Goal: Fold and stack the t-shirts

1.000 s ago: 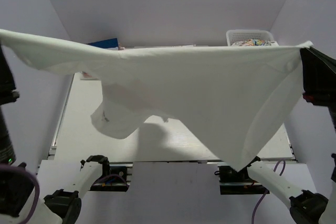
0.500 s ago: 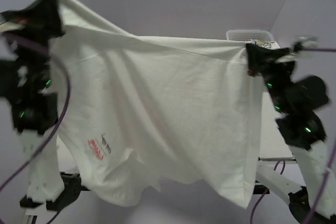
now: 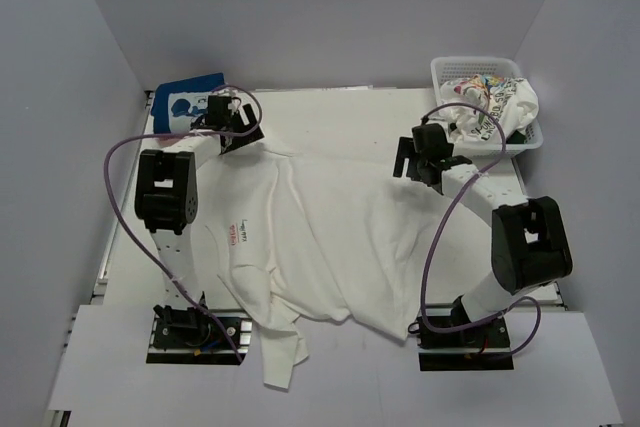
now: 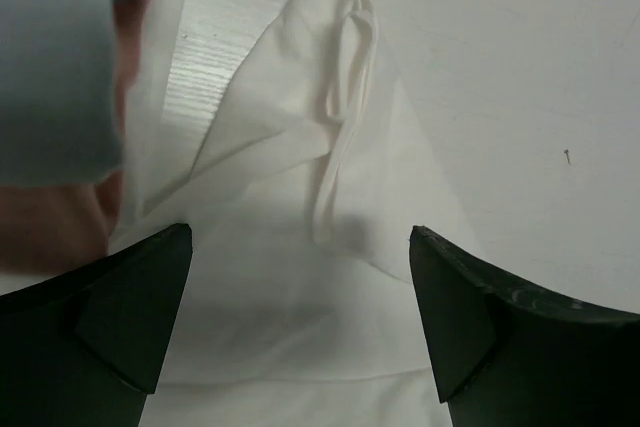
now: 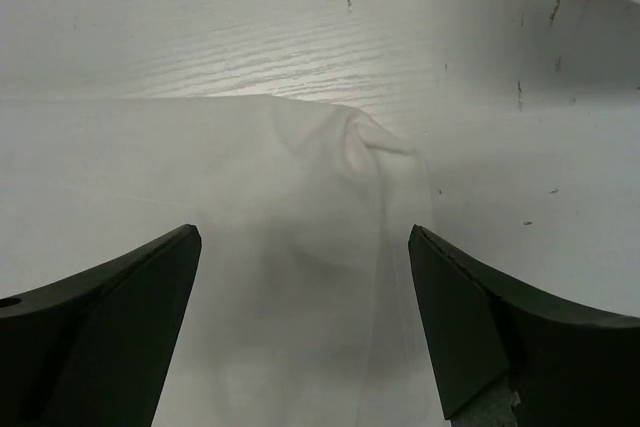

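- Cloth first: the large white t-shirt (image 3: 330, 237) with a small red and black print lies spread but rumpled over the middle of the white table (image 3: 340, 112), one end trailing off the table's edge at the bottom of the frame.
- The left gripper (image 4: 300, 239), upper left, hangs over a shoulder corner, jaws spread and grasping nothing.
- The right gripper (image 5: 305, 234), right of centre, is likewise parted over the opposite corner, clamped on nothing.
- A blue t-shirt (image 3: 185, 102) lies at upper left; a white cartoon-print t-shirt (image 3: 495, 97) sits in the white plastic mesh basket (image 3: 470, 65), upper right.
- Step in hand, as I judge it: laying the shirt flat before folding.
- The next move likely calls for smoothing the wrinkles, then pinching an edge for the first fold.
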Robot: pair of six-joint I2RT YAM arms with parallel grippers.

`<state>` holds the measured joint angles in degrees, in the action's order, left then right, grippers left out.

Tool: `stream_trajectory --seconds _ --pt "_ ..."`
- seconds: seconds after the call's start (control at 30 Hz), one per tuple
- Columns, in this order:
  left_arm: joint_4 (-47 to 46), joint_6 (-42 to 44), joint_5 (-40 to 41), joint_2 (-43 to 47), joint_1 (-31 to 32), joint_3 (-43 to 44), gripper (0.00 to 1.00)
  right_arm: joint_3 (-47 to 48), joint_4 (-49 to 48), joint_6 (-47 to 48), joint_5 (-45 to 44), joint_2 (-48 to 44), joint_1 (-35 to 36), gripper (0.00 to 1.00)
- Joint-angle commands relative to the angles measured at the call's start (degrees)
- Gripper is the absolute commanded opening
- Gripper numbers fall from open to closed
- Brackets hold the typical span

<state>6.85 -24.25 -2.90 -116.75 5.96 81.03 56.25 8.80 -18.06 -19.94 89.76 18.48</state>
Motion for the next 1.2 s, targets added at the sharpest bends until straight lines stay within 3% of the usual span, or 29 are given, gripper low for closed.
stream_trajectory --seconds 0.0,0.2,0.47,0.6,0.87,0.97,1.07,1.1,1.17 --pt "-0.2 0.9 -2.6 2.4 0.7 8.7 1.0 5.0 -3.3 0.6 2.9 -1.2 -1.3 0.9" --pt "-5.0 1.5 -5.6 9.2 0.7 -0.3 1.0 2.2 -2.2 -0.8 7.4 -2.0 -2.6 0.9" --pt "-3.6 1.5 -5.5 17.9 0.7 -13.3 1.0 1.1 -3.9 -3.3 16.3 3.4 -9.0 0.88" --pt "-4.1 1.0 -5.5 18.4 0.7 -17.5 1.0 0.4 -5.5 -2.1 22.6 5.0 -10.5 0.8" --pt "-2.9 -0.1 -4.9 13.8 0.7 -18.8 1.0 1.1 -5.0 -1.7 23.7 9.0 -11.8 0.76" --pt "-2.4 -0.6 -3.9 12.4 0.7 -18.8 1.0 2.7 -4.1 -1.7 25.0 11.0 -11.9 0.67" --pt "-1.8 -0.6 -3.3 10.8 0.7 -18.8 1.0 3.7 -3.4 -2.2 22.9 11.1 -11.8 0.23" --pt "-1.8 -0.6 -3.3 10.2 0.7 -18.8 1.0 4.8 -3.4 -2.6 21.9 10.0 -11.9 0.0" --pt "-1.2 -0.6 -1.7 9.6 0.7 -18.3 1.0 8.2 -2.7 -3.5 17.0 9.5 -12.2 0.0"
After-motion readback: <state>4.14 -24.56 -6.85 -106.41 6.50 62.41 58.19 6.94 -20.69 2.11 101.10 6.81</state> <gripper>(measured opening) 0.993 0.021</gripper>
